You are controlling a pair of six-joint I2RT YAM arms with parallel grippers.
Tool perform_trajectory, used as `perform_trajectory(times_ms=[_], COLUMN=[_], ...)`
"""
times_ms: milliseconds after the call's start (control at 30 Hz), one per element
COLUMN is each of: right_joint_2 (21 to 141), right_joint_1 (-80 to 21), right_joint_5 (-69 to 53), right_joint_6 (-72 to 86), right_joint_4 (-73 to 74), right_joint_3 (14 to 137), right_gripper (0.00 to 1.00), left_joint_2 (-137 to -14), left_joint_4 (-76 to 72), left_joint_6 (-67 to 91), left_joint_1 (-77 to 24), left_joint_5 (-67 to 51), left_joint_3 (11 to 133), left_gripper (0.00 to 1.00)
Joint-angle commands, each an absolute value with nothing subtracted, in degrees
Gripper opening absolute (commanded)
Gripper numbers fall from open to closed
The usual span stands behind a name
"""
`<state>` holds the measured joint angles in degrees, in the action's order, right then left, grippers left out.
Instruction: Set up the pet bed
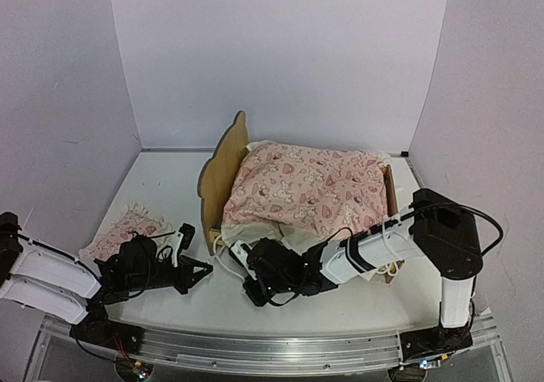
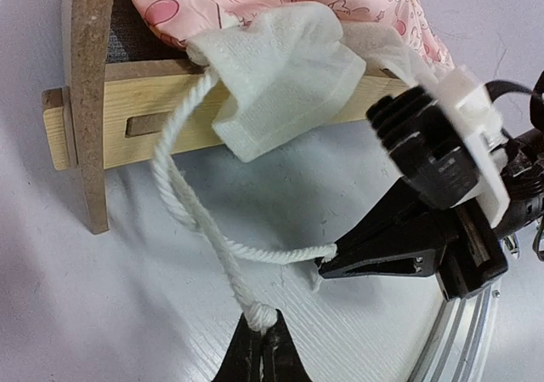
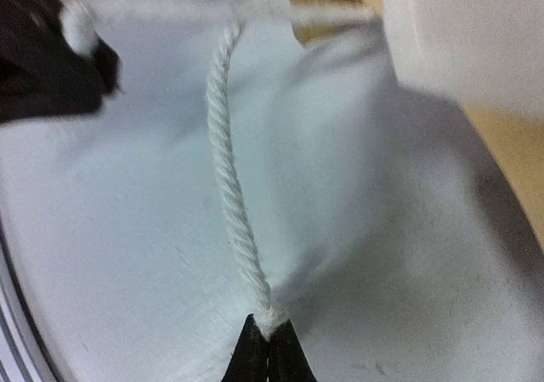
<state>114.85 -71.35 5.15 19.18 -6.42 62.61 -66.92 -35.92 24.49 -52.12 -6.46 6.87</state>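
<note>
a white cord [image 3: 225, 169] is being pinched tight by the left gripper [image 2: 259, 333] at its knot and by the right gripper [image 3: 268, 335] nearby, with the pet bed [image 2: 89, 76] just ahead of both.

Lab test booth: white walls [image 1: 280, 50] enclose a white table [image 1: 166, 186].

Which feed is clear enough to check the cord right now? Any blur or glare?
Left wrist: mostly sharp, cord and pet bed crisp, no glare. Right wrist: cord sharp from the right gripper up through mid-frame, everything toward the top out of focus. Top external: even light, soft shadows on the table, cord too small to follow.
</note>
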Motion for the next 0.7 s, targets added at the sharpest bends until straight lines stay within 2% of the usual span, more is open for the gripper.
perform_trajectory(times_ms=[0,133,367,467,567,667], right_joint_2=[113.2,113.5,114.4,113.8,112.5,113.3], right_joint_1=[-71.0,-70.8,-70.4,-70.2,-70.2,-70.0], right_joint_5=[8.6,9.8,6.6,4.2,5.3,4.4], right_joint_6=[18.1,16.0,12.8,12.2,12.1,10.0], right_joint_4=[10.5,17.0,17.1,11.7,-0.5,-9.8], right_joint_3=[66.2,69.0,71.9,71.6,67.1,64.6], right_gripper=[0.01,0.08,0.31,0.4,0.55,0.58], left_joint_2=[-66.2,-68.1,-71.7,-72.6,-72.4,-71.8], left_joint_4=[-35.9,-34.8,-34.9,-34.9,-34.9,-34.9], left_joint_6=[25.1,25.4,24.4,24.4,24.5,24.5], left_joint_1=[-51.9,-51.9,-51.9,-51.9,-51.9,-51.9], left_joint_5=[-5.9,-6.1,-8.2,-8.9,-8.9,-8.6], left_joint_3=[7.4,8.6,10.5,10.9,10.8,10.6], left_gripper=[0.0,0.0,0.0,0.0,0.0,0.0])
